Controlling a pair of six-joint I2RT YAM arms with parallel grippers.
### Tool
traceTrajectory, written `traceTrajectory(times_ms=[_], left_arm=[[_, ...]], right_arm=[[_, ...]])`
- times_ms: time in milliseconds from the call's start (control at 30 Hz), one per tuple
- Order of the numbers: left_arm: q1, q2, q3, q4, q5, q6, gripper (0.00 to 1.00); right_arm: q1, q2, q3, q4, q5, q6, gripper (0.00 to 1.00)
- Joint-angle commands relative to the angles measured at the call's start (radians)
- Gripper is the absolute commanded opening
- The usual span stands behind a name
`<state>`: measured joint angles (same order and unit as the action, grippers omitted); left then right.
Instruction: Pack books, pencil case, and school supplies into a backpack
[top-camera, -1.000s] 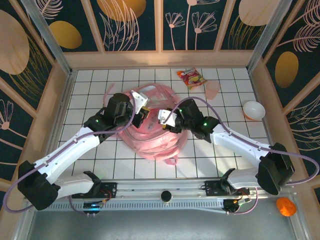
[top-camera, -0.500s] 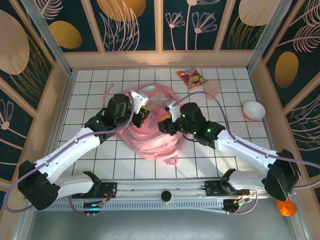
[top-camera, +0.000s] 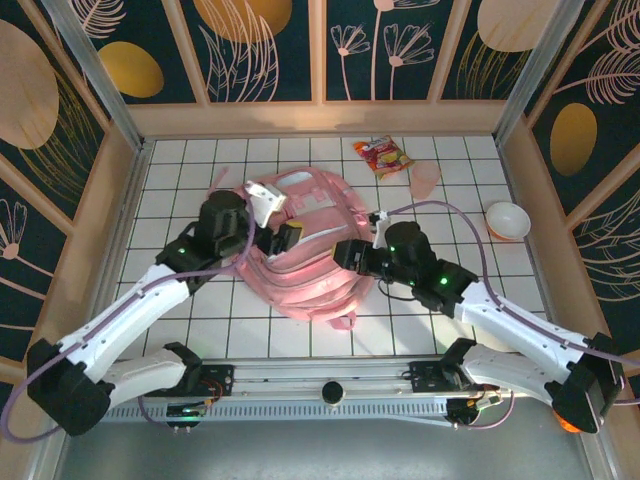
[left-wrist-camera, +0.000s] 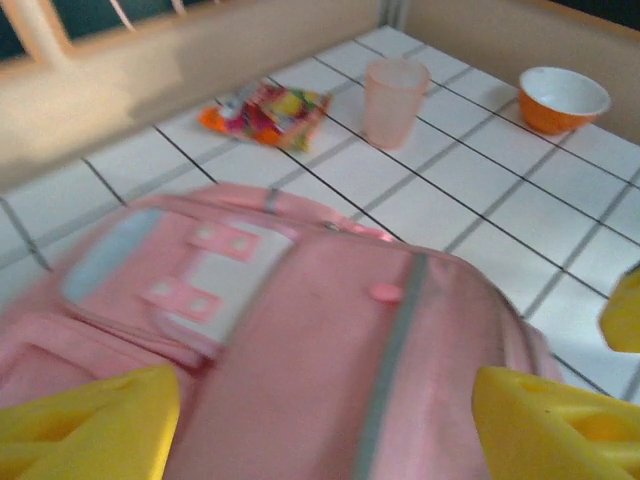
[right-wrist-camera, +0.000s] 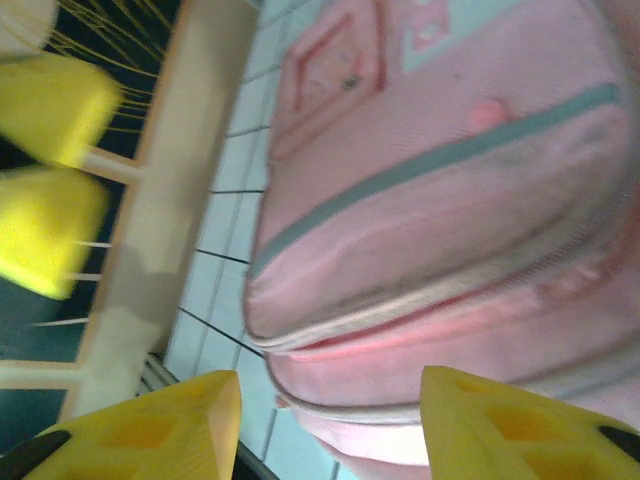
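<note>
From above, the backpack (top-camera: 305, 275) lies on the tiled table (top-camera: 180, 180) between the 2 arms. The left gripper (top-camera: 283, 236) is over its left side and the right gripper (top-camera: 347, 256) at its right edge. A snack packet (top-camera: 383, 156), pink cup (top-camera: 426, 178) and bowl (top-camera: 507, 220) sit behind it to the right.

In the left wrist view, the left gripper's 2 fingers (left-wrist-camera: 90, 435) stand wide apart over the backpack (left-wrist-camera: 330, 330), clamping nothing.

In the right wrist view, the right gripper (right-wrist-camera: 330, 430) has its fingers (right-wrist-camera: 520, 430) apart beside the backpack (right-wrist-camera: 450, 190).

The left hand (top-camera: 284, 236) has opened and, like the right hand (top-camera: 346, 256), pulled back off the backpack (top-camera: 310, 285).
</note>
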<state>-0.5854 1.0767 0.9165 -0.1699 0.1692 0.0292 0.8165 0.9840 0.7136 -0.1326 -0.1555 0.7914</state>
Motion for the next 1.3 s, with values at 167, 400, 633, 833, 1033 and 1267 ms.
traceTrajectory(times_ms=[167, 400, 633, 833, 1033, 1267], left_arm=[[0.138, -0.046, 0.021, -0.104, 0.037, 0.115, 0.82], [0.139, -0.097, -0.110, -0.114, -0.024, -0.355, 0.80], [0.139, -0.118, -0.168, -0.190, -0.048, -0.461, 0.78], [0.154, -0.142, -0.193, -0.097, -0.022, -0.523, 0.80], [0.165, -0.135, -0.210, -0.047, -0.038, -0.599, 0.79], [0.174, -0.156, -0.254, 0.008, -0.029, -0.651, 0.78]], right_arm=[[-0.035, 0.046, 0.017, -0.074, 0.013, 0.137, 0.52], [-0.012, 0.109, 0.108, -0.081, 0.043, -0.076, 0.54], [0.066, 0.196, 0.238, -0.165, 0.131, -0.498, 0.58], [0.105, 0.193, 0.231, -0.113, 0.129, -1.066, 0.58], [0.205, 0.312, 0.245, -0.127, 0.278, -1.499, 0.61], [0.222, 0.457, 0.242, -0.018, 0.330, -1.713, 0.60]])
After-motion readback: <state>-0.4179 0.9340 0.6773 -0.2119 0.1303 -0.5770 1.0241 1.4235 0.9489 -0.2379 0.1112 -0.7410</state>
